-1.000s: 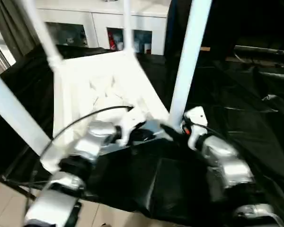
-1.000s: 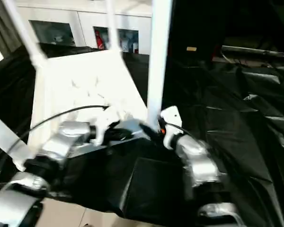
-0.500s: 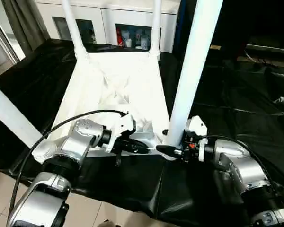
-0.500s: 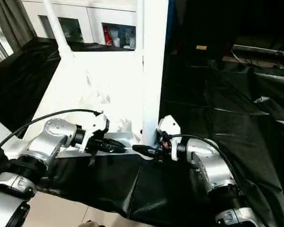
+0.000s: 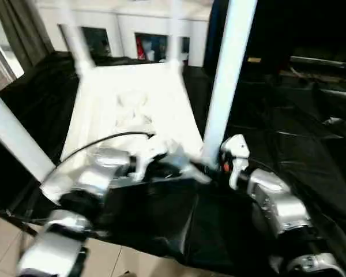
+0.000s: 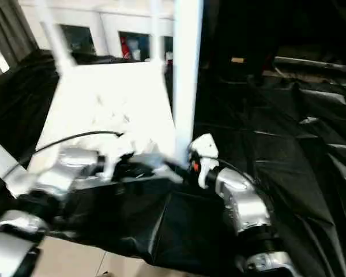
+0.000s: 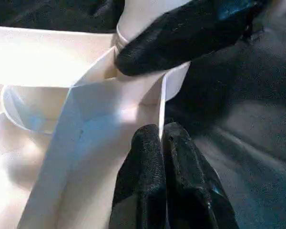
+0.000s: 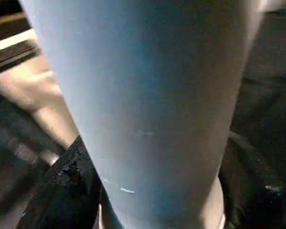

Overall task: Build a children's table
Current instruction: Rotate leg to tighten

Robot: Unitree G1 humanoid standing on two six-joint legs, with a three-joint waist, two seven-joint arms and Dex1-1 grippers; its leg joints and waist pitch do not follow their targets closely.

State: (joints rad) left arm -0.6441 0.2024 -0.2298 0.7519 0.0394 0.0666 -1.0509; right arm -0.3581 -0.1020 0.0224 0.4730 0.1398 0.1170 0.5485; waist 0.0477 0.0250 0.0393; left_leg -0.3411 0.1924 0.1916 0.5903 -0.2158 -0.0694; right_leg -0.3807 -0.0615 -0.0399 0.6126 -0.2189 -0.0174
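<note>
The right tool (image 8: 148, 191) stood with its black fingers (image 8: 69, 181) spread around the base of the near-right white tapered plastic tube leg (image 5: 225, 86), close against it on both sides, while the left tool (image 7: 162, 143) was pinched shut on the thin raised rim (image 7: 162, 102) of the white rectangular plastic table top (image 5: 132, 109). That top lay upside down, ribs upward, on the surface draped in black sheeting (image 5: 311, 144), with its legs rising from the corner sockets. The table looked light, stiff and smooth, so likely slippery; the leg is best taken low, near its socket, where leverage is least, and the thin rim close to a corner.
</note>
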